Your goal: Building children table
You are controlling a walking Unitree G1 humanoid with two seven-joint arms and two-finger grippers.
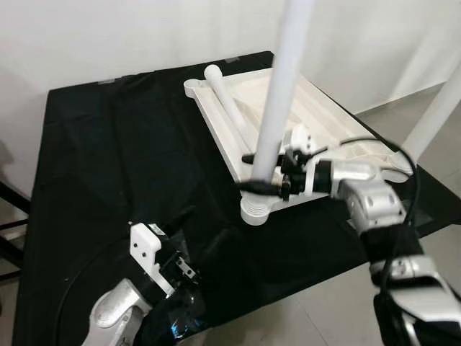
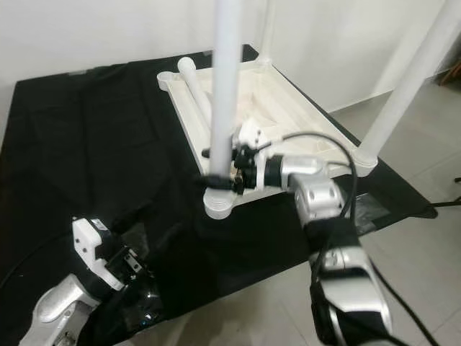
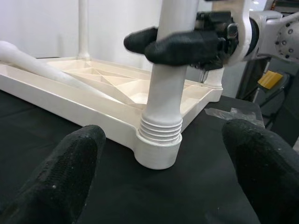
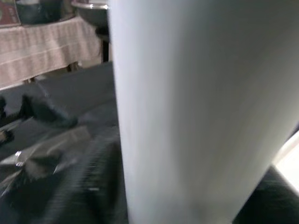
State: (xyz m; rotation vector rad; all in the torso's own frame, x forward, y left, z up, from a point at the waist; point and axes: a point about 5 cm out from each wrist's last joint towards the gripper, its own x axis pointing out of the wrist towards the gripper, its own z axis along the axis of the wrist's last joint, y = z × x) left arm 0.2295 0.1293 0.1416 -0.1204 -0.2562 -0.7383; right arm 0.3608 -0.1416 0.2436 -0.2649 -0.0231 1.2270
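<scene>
A white children's tabletop (image 1: pixel 328 108) lies upside down on a black cloth. One white leg (image 1: pixel 277 108) stands upright in the near corner socket (image 1: pixel 256 209), its threads showing above the socket (image 3: pixel 161 128). My right gripper (image 1: pixel 263 173) is shut on this leg just above the socket, reaching in from the right. The right wrist view has the leg (image 4: pixel 187 116) close up. A loose leg (image 1: pixel 227 97) lies across the tabletop. My left gripper (image 3: pixel 163 186) is open, low over the cloth, a short way before the socket with its fingertips (image 3: pixel 60 177) wide apart.
Two more legs stand upright in the tabletop, one at the right corner (image 2: pixel 403 94) and one at the far corner (image 2: pixel 268 29). Crumpled clear plastic (image 3: pixel 229 114) lies on the cloth (image 1: pixel 108 158) right of the socket. Grey floor (image 2: pixel 425 151) lies beyond the cloth's right edge.
</scene>
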